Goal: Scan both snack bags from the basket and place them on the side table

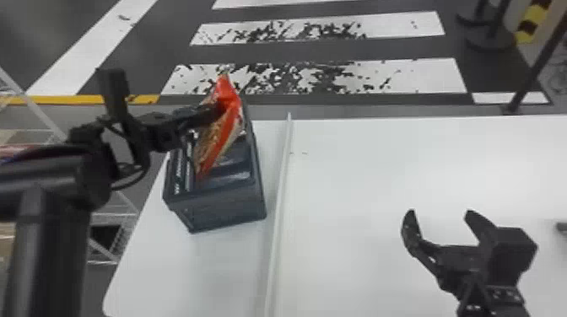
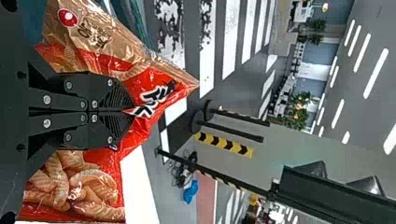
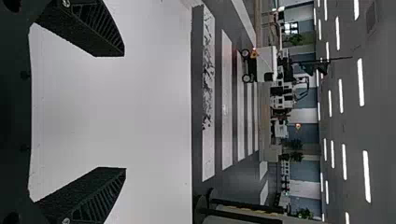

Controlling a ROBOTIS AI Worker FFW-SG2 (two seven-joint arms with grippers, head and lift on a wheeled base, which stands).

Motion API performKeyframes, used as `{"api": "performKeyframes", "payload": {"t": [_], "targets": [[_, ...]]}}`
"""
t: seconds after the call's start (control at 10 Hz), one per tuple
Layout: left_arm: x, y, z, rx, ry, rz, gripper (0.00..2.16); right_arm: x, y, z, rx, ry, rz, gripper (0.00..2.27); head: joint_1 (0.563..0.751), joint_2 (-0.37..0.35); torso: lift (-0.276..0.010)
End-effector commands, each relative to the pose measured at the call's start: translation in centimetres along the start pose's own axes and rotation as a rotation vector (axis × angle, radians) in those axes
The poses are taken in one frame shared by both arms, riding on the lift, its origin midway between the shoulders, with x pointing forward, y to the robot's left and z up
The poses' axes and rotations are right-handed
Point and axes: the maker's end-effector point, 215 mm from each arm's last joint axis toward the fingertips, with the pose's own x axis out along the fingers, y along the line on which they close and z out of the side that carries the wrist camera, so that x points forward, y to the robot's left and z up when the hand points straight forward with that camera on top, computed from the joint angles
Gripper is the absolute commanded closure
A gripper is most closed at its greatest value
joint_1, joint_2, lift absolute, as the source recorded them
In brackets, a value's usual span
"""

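In the head view my left gripper [image 1: 217, 111] is shut on the upper part of a red and tan snack bag [image 1: 221, 135], which hangs tilted over the dark basket [image 1: 228, 208]. Close up in the left wrist view, the two fingers of my left gripper [image 2: 123, 112] pinch the red film of the snack bag [image 2: 77, 186]. On the right, my right gripper [image 1: 438, 215] is over the white table, fingers wide apart and nothing between them; the right wrist view has the same gripper [image 3: 125, 112] open. A second bag cannot be made out in the basket.
The white table [image 1: 379, 168] extends to the right of the basket, with a thin raised strip [image 1: 280, 189] running front to back beside it. A wire rack [image 1: 114, 215] stands left of the table. A small dark object [image 1: 561, 227] lies at the right edge.
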Motion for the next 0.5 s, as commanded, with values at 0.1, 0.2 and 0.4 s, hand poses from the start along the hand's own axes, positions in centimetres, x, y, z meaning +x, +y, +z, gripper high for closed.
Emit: {"api": "performKeyframes", "payload": {"t": [0.1, 0.2, 0.4], "targets": [[-1.3, -5.4, 2.7, 0.008, -0.06, -0.068, 2.14, -0.3, -0.5, 0.4, 0.001, -0.007, -0.009, 0.04, 0.695, 0.135, -0.075], [-1.6, -7.8, 3.1, 0.002, -0.071, -0.104, 2.14, -0.4, -0.6, 0.7, 0.001, -0.013, -0.012, 0.05, 0.695, 0.124, -0.075], [-0.9, -11.8, 2.7, 0.002, -0.065, -0.155, 2.14, -0.4, -1.3, 2.3, 0.0, -0.04, -0.029, 0.05, 0.695, 0.072, -0.075]]}}
